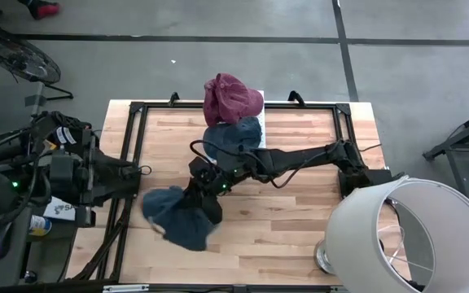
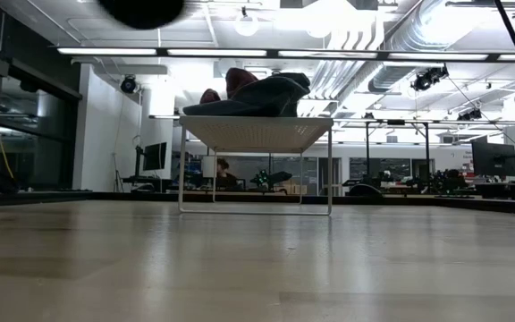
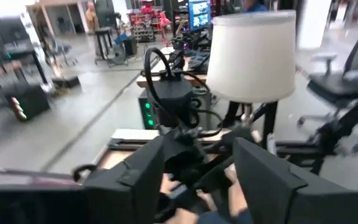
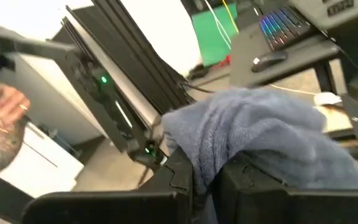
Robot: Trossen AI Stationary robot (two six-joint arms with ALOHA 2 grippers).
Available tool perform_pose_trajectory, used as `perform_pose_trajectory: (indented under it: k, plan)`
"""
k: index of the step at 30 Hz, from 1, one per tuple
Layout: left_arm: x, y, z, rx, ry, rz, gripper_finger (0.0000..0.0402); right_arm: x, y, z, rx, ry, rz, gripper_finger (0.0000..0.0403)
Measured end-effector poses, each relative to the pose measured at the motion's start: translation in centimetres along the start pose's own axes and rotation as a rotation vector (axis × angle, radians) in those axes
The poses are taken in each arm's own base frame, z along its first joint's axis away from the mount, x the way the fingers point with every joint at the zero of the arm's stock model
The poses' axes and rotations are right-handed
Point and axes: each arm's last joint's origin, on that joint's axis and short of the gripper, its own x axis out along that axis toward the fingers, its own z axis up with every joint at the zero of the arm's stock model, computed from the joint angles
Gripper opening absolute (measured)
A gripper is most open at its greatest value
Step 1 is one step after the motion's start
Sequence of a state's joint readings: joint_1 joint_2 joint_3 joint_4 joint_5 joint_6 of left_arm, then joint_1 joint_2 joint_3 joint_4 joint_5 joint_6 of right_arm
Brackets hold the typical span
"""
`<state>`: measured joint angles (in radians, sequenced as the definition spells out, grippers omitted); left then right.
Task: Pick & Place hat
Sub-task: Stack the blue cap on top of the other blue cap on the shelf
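A blue knitted hat (image 1: 177, 218) hangs over the table's near left part, with my right gripper (image 1: 210, 189) shut on it. In the low view only a dark shape (image 2: 141, 9) shows at the top edge, above the bare tabletop. My left gripper (image 1: 140, 172) stands open just left of this hat, with nothing between its fingers (image 3: 135, 183). A maroon hat (image 1: 233, 96) and another blue hat (image 1: 234, 135) lie on a white wire rack (image 2: 256, 134) at the table's far middle. My right gripper pinches a bunched fold of the blue hat's cloth (image 4: 207, 163) between its two fingers (image 4: 182, 180). The fingers come in about level from the table's right side. The cloth bulges over the fingers and hangs slack below them, clear of the table.
A lamp with a big white shade (image 1: 409, 236) stands at the table's near right corner. A black frame (image 1: 137, 110) runs round the table's edges. In the right wrist view a person's hand (image 4: 5, 118) shows beyond the table's left side. Bare wood (image 1: 300, 220) lies between hat and lamp.
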<state>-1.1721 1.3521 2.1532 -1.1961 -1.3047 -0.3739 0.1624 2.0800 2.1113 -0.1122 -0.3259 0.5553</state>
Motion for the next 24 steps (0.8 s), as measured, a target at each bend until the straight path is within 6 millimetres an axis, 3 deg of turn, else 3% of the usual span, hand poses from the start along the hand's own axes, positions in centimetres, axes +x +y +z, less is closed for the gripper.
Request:
perform_pose_trajectory:
  k: [5, 11, 15, 24]
  plan:
    - [-0.4, 1.5, 0.3, -0.159, 0.004, -0.020, 0.0221, -2.2, -0.1, 1.4, -0.050, 0.064, -0.008, 0.0021]
    - [-0.7, 2.8, -0.2, -0.215, 0.013, 0.007, 0.0217, -5.3, 0.4, 3.2, -0.111, 0.136, 0.030, 0.0021]
    - [-0.7, 3.2, -0.9, -0.215, 0.013, 0.058, 0.0210, -7.5, 1.8, 4.2, -0.176, 0.186, 0.151, 0.0021]
    - [-0.2, 2.5, -3.4, -0.251, 0.035, 0.109, 0.0204, -10.7, 4.2, 3.5, -0.528, 0.327, 0.365, 0.0021]
